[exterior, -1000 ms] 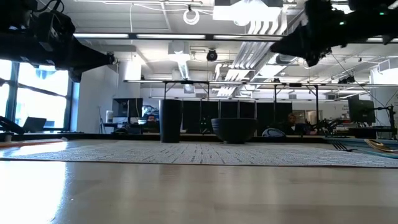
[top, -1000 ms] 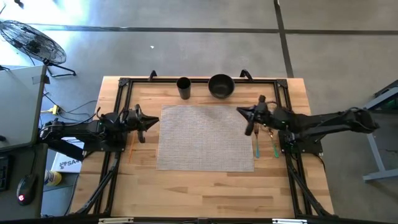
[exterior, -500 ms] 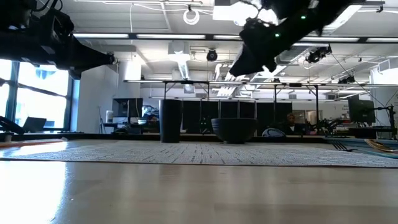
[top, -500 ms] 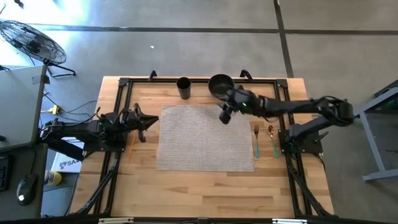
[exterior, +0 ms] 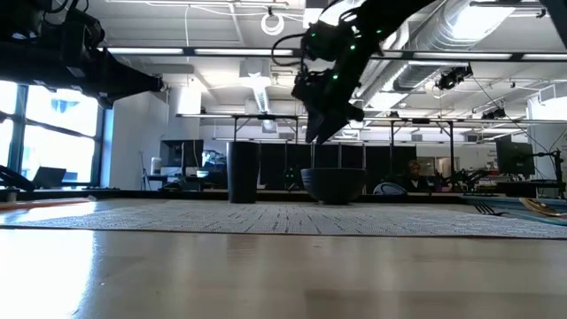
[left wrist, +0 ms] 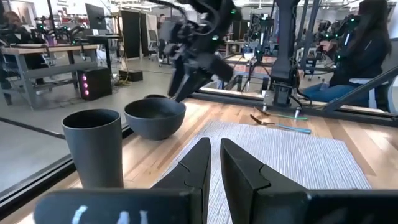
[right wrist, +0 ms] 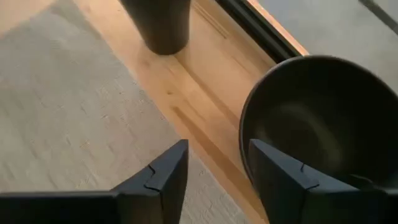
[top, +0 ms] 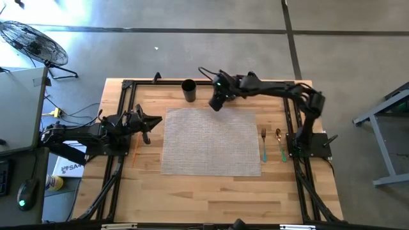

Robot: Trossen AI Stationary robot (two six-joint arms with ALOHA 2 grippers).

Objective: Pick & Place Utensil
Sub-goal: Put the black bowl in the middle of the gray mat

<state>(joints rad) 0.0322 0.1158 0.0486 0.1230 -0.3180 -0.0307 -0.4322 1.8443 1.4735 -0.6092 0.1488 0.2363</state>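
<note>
Right gripper (top: pixel 216 102) reaches across the table's far edge, above the dark bowl (right wrist: pixel 323 124), fingers parted and empty. Left gripper (top: pixel 148 124) waits beside the placemat (top: pixel 211 140), slightly open. Fork (top: pixel 262 144) and spoon (top: pixel 280 144) lie parallel right of the mat, heads pointing away.

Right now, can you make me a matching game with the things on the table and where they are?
Things:
1. cup
2. bowl
3. fork
4. left gripper

Places:
A. lying on the wood beside the spoon, right of the placemat
B. under the right gripper, at the far edge
C. standing left of the bowl
D. over the placemat's left edge

Pairs: 1-C, 2-B, 3-A, 4-D
</note>
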